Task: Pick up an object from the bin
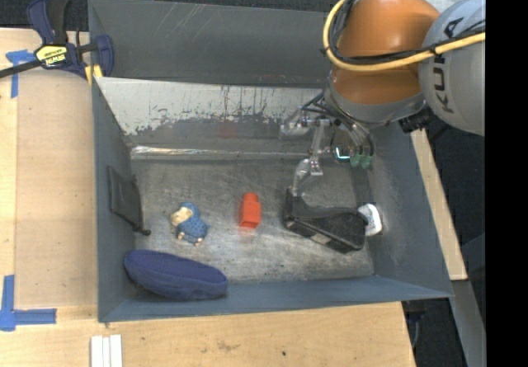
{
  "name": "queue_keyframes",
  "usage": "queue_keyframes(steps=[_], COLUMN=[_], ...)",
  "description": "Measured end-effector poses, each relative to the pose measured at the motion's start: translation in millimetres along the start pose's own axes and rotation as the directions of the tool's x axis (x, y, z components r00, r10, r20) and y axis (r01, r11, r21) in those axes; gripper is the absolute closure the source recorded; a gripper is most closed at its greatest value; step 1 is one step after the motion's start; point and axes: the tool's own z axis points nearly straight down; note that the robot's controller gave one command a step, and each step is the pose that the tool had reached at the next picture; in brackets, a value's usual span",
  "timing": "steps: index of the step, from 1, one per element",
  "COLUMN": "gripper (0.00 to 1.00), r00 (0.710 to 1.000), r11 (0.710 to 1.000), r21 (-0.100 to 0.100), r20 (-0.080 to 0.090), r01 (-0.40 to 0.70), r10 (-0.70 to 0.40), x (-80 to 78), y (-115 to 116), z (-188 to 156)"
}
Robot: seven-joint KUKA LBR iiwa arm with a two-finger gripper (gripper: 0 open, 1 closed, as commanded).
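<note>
Black flat tool [326, 225] with a white end lies at 4 o'clock on your grey bin's [247, 56] floor. The claw [307, 171] hangs over the tool's 10 o'clock end; you cannot tell whether it is spread or pressed together. Toward 9 o'clock from the tool sit an orange cylinder [250, 211] and a small blue-and-yellow figure [190, 223], and a dark blue pouch [175, 275] lies at 7 o'clock.

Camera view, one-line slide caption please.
Open gripper poised over a black flat device at the right of the bin, orange block beside it.
</note>
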Motion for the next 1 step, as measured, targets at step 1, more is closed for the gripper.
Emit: queue_keyframes(steps=[1], gripper=[0.0], r00=[1.0], r11=[1.0], r21=[-0.002], r20=[-0.003], r01=[-0.02], r10=[0.02], x=[39.7], y=[70.3], z=[108.2])
